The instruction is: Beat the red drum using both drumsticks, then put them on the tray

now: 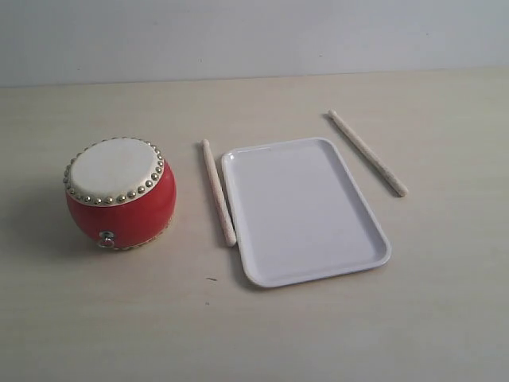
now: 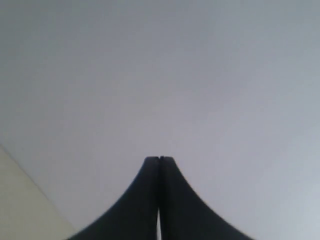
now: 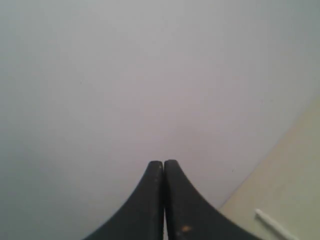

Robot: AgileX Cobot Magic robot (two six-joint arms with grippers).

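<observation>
left fingers together | right fingers together | red drum upright on counter, left of tray | one drumstick flat between drum and tray, just beside tray's left rim | other drumstick flat near tray's far right corner, apart from it

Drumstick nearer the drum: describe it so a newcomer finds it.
Find the flat white plastic tray mid-table. Between it and the red barrel drum lies a thin pale wooden drumstick, close along the tray's edge. Its twin lies off the opposite side.
</observation>
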